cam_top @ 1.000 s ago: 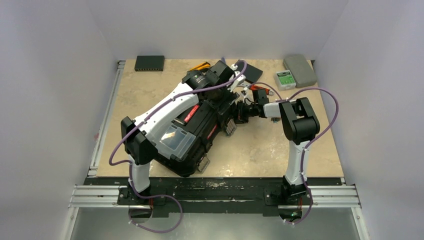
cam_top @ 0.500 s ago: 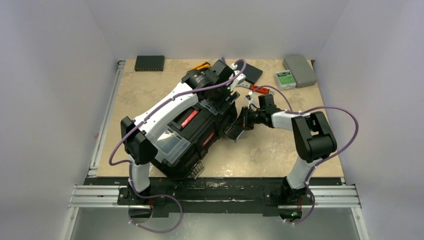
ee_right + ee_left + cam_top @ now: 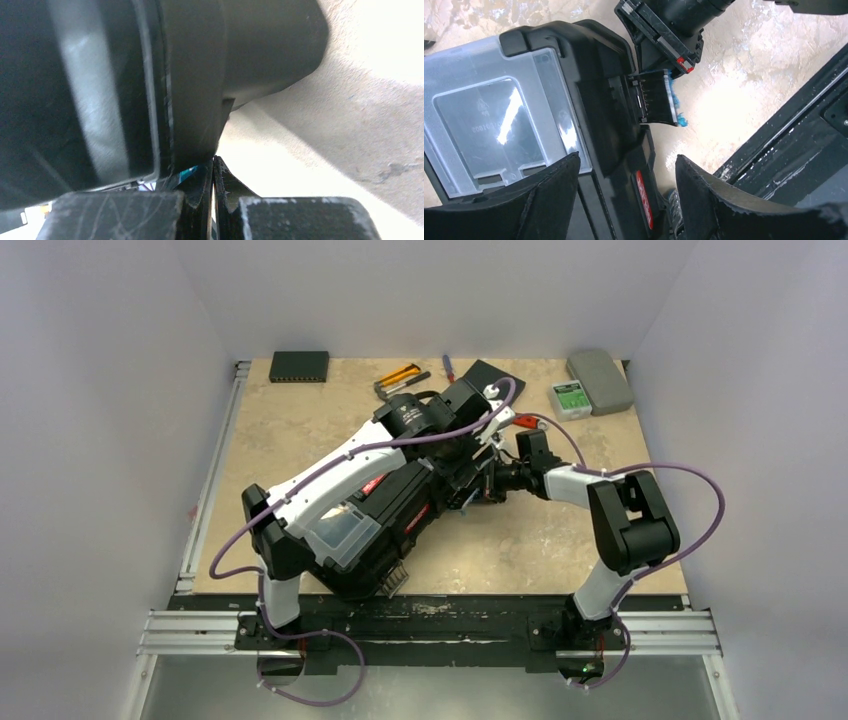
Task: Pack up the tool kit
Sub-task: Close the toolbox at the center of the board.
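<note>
**Toolbox slanted across the desk, both arms at its far-right end**

The black toolbox (image 3: 365, 565) lies closed on the stone-patterned desk (image 3: 300, 440). It runs on a diagonal from the near left corner toward the middle. One clear-lidded compartment (image 3: 340, 530) faces up near the left arm's base.

The left arm stretches along the top of the box. In its wrist view the left gripper (image 3: 626, 160) hangs over the box's edge with its fingers (image 3: 544, 200) spread wide and nothing held between them. Below it are the clear lid and a side latch (image 3: 655, 97) that stands swung out from the box wall.

The right gripper (image 3: 487, 478) reaches in from the right and meets the far-right end of the box. Its wrist view shows the fingers pressed fully together, tips at the box's swung-out latch, with nothing visibly pinched between them.

Loose tools lie on the desk beyond the box:
- a yellow-and-black-handled tool (image 3: 400, 374)
- a small screwdriver (image 3: 447, 366)
- a red-handled tool (image 3: 524, 422), just right of the left wrist

A flat black box (image 3: 492, 376) sits beside them. A green-labelled box (image 3: 570, 398) and a grey case (image 3: 600, 380) occupy the far right corner, and a black network switch (image 3: 298, 365) sits at the far left.
</note>
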Controlling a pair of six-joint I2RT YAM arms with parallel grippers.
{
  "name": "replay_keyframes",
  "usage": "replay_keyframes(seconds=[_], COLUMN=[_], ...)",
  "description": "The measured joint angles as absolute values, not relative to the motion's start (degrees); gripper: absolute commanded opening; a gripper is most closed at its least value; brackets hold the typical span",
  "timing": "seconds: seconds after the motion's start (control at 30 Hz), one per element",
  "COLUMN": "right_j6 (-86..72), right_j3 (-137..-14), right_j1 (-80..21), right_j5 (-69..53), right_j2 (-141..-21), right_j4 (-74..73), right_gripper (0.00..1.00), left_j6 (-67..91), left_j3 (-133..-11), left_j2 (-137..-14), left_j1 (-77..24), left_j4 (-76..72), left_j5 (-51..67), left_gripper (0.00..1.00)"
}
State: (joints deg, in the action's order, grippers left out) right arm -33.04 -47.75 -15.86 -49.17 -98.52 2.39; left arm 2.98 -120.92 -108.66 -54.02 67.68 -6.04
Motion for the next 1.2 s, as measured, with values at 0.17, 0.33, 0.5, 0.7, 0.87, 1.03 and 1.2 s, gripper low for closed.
replay_keyframes(seconds=[0.17, 0.33, 0.5, 0.7, 0.87, 1.03, 1.2], right_j6=[-33.98, -34.04, -33.78, -33.15, -33.19, -33.19, -33.19], right_j3=[-46.61, -46.52, -46.52, -45.84, -45.41, -45.41, -45.41], right_j1=[-15.97, -15.97, -16.01, -16.12, -16.12, -16.12, -16.12], right_j5=[-49.98, -50.57, -50.46, -50.04, -50.02, -50.04, -50.04], right_j2=[-94.43, -93.1, -93.12, -93.12, -93.36, -93.36, -93.36], right_j4=[2.15, 1.34, 1.1, 0.84, 0.86, 0.93, 0.91], right_gripper=[0.0, 0.0, 0.0, 0.0, 0.0, 0.0, 0.0], left_j6=[4.34, 4.99, 5.67, 6.98, 7.94, 8.16, 8.23], left_j3=[-120.07, -119.15, -120.16, -120.18, -120.55, -120.55, -120.55], left_j2=[-107.98, -108.49, -111.85, -114.54, -116.71, -118.3, -119.33], left_j1=[-54.89, -55.57, -56.07, -56.07, -56.07, -56.07, -56.07], left_j4=[68.29, 68.38, 68.71, 68.82, 69.17, 69.12, 69.08], left_j5=[-5.87, -5.48, -6.42, -6.46, -7.14, -6.68, -5.48], left_gripper=[0.53, 0.53, 0.53, 0.52, 0.43, 0.34, 0.33])
